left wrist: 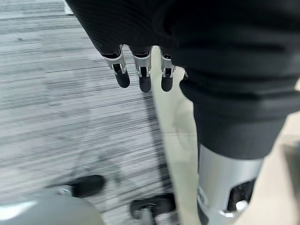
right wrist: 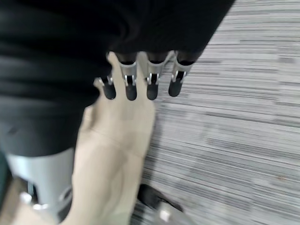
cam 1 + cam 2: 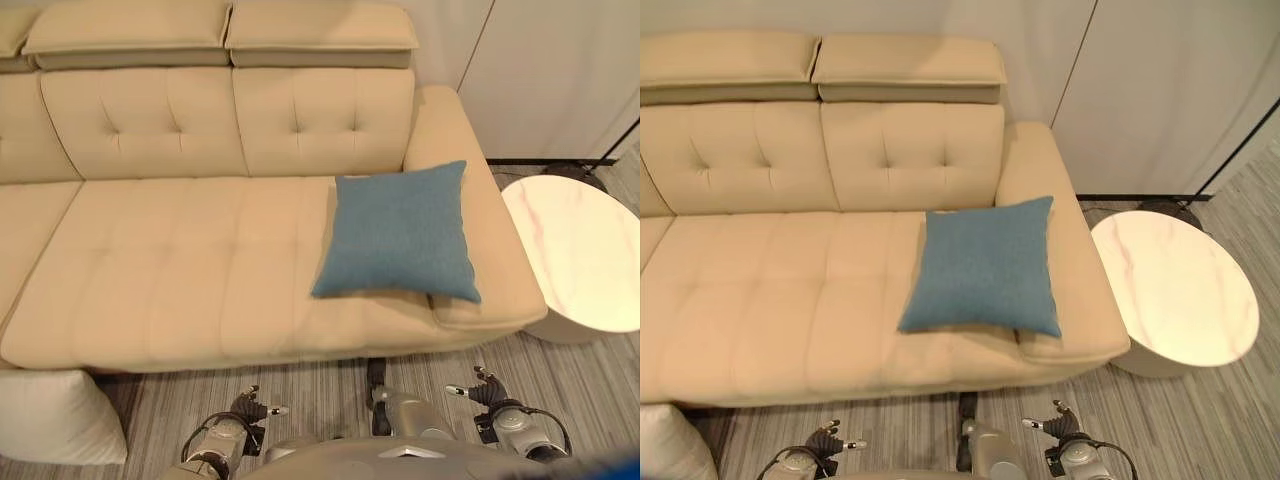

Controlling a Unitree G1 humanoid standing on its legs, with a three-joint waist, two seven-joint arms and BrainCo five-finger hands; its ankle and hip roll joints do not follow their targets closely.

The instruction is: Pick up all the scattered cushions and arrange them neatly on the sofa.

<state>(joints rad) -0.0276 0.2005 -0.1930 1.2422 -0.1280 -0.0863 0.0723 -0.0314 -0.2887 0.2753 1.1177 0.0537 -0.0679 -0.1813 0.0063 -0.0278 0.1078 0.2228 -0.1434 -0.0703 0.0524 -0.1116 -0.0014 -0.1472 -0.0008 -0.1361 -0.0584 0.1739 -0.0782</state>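
A blue square cushion (image 3: 400, 235) leans at the right end of the beige sofa's seat (image 3: 180, 270), its right edge up on the armrest. A white cushion (image 3: 50, 415) sits on the floor by the sofa's front left corner. My left hand (image 3: 243, 412) and right hand (image 3: 487, 393) hang low over the carpet in front of the sofa, well short of both cushions. The left wrist view shows straight fingers (image 1: 144, 77) holding nothing. In the right wrist view the fingers (image 2: 140, 84) are likewise straight and empty.
A round white marble-topped side table (image 3: 580, 250) stands right beside the sofa's right armrest. Grey striped carpet (image 3: 330, 395) runs along the sofa's front. A white wall and a dark floor-lamp base are behind the table.
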